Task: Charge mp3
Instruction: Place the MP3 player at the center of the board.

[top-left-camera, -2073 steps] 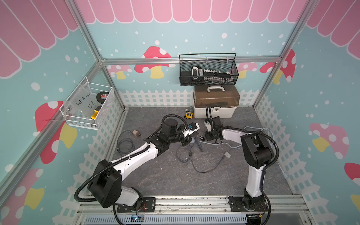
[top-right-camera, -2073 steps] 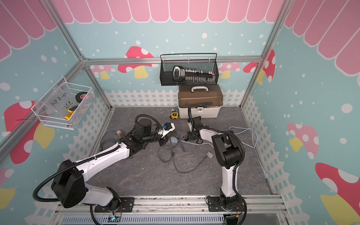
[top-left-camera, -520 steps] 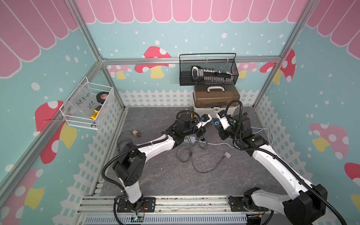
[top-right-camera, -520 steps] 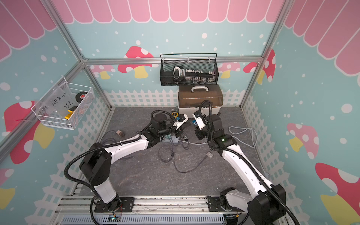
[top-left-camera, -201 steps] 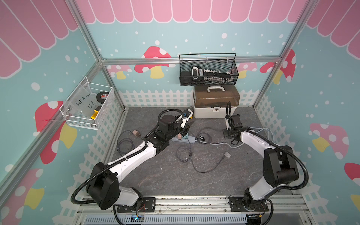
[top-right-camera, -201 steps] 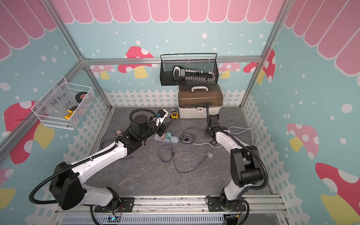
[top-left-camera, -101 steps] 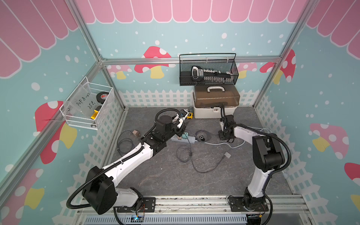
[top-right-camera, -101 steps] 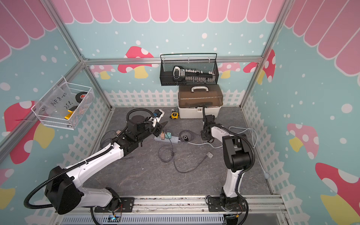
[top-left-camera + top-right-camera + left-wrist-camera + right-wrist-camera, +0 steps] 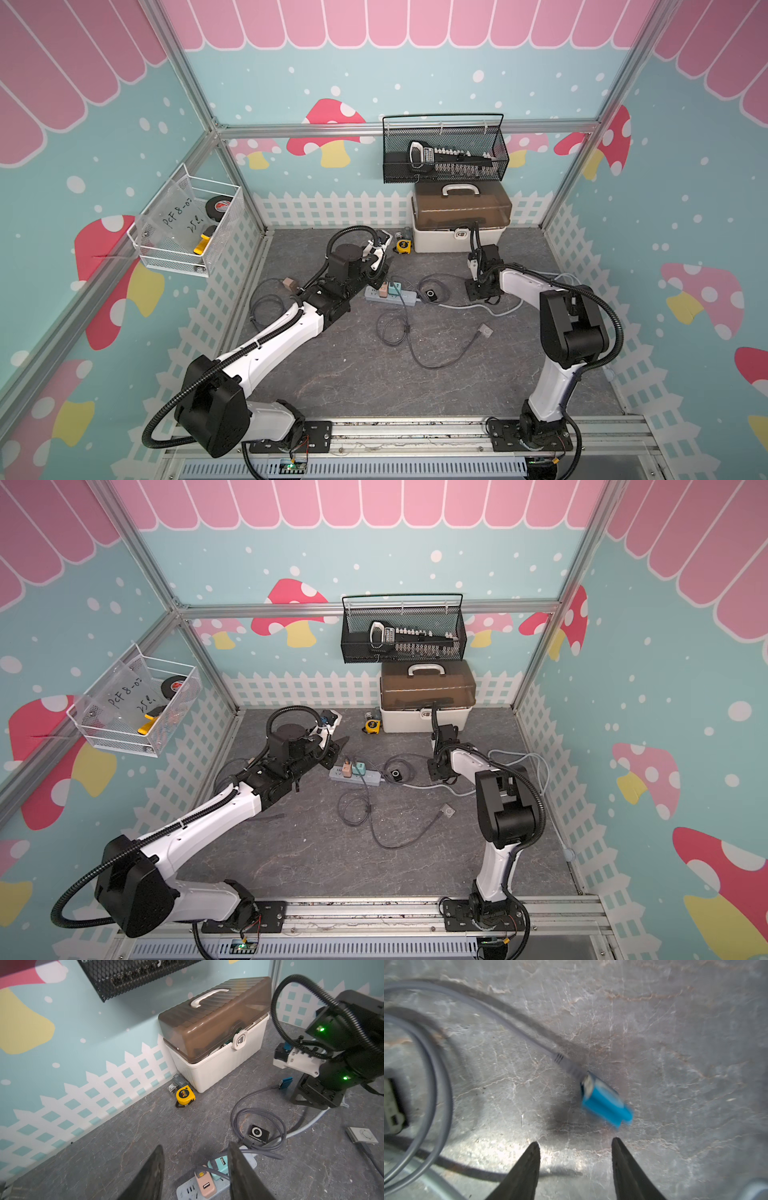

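Black mp3 player (image 9: 259, 1134) within grey cable loop (image 9: 233, 1120)

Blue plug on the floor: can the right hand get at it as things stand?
Probably yes. The right hand is open and pointed at the blue plug, close ahead, with nothing lying between them.

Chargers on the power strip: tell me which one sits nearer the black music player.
The teal charger: it stands on the power strip toward the black music player; the pink charger beside it is farther away.
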`<state>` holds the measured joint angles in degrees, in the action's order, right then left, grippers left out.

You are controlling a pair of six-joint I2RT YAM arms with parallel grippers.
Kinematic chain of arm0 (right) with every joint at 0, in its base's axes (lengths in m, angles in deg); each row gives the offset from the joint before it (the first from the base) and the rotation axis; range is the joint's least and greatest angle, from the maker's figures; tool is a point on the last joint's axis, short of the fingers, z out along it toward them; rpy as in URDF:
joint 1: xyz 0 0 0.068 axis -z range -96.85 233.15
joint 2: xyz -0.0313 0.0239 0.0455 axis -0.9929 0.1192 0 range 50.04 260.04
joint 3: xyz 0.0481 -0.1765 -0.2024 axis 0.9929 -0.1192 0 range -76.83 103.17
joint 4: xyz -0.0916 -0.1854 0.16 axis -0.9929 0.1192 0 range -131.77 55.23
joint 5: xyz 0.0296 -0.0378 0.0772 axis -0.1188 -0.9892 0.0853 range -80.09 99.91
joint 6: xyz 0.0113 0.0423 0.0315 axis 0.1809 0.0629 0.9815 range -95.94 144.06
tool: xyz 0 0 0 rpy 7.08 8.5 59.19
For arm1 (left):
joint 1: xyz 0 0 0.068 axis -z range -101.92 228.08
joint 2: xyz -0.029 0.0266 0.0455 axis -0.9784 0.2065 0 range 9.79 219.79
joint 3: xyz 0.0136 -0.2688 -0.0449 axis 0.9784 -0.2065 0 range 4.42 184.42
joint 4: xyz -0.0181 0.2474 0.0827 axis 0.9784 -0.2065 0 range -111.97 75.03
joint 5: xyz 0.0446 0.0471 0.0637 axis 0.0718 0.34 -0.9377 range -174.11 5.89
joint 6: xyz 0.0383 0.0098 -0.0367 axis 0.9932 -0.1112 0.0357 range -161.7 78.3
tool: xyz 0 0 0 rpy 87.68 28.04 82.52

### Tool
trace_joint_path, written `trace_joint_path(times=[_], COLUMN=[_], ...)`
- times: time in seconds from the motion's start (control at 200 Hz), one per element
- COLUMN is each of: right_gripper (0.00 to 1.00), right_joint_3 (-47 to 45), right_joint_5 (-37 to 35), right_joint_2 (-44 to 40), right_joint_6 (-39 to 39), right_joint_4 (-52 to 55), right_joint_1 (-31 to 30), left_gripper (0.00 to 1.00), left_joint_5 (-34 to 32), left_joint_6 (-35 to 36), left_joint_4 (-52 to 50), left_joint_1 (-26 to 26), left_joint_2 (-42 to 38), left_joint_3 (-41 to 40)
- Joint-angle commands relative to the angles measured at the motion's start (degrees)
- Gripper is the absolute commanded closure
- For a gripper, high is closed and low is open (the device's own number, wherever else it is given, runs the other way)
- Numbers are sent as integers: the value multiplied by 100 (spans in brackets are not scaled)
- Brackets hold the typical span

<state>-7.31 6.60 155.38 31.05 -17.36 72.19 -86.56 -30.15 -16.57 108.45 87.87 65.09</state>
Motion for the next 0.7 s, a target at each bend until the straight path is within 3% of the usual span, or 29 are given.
trace_joint_path(times=[0.0,0.195,0.395,0.495,0.695], right_gripper=[43,40,39,39,39], right_joint_3=[149,365,401,400,203], right_joint_5=[-28,200,972,1173,1525], right_joint_2=[-657,-1196,-1236,-1140,-1160], right_joint_6=[-319,-686,-796,-1024,-1227], right_joint_4=[-10,51,-309,-445,-807], right_joint_1=[6,2,-124,-319,-416], left_gripper=[53,48,47,47,47], left_joint_5=[-367,-950,-1249,-1137,-1277], left_joint_6=[-488,-1273,-2727,-3445,-4138], left_joint_4=[-384,-1056,-2276,-2791,-3450], left_joint_1=[-210,-659,-1920,-2567,-3206], left_joint_2=[-122,-325,-281,-16,910], left_joint_3=[252,240,233,285,814])
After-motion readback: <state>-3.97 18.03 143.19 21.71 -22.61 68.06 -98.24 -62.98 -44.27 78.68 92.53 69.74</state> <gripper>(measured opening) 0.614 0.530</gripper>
